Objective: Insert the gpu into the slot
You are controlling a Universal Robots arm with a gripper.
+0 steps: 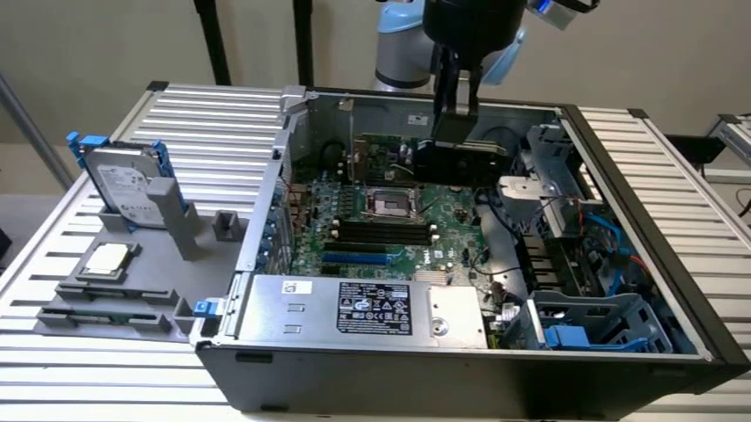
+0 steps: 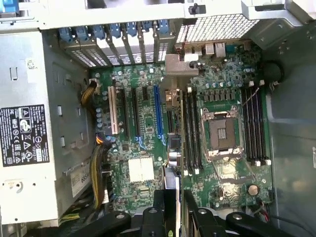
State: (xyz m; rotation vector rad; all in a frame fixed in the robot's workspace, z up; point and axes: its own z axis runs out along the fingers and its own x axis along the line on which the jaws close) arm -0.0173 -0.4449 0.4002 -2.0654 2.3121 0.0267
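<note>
Up behind the square silver socket [image 1: 391, 204] in the exterior view, the gripper [image 1: 455, 112] fingers pinch the flat black gpu [image 1: 463, 163], held upright. Wrist view: card edge-on, running parallel between that socket and the long glossy blue slot [image 2: 158, 113], not seated.

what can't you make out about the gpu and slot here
Wrist view: gpu seen edge-on, faces hidden; near end covered by the gripper.
Exterior view: gpu's bottom edge lost against the dark inside of the case.
Either view: gap between gpu and slot cannot be judged.
</note>
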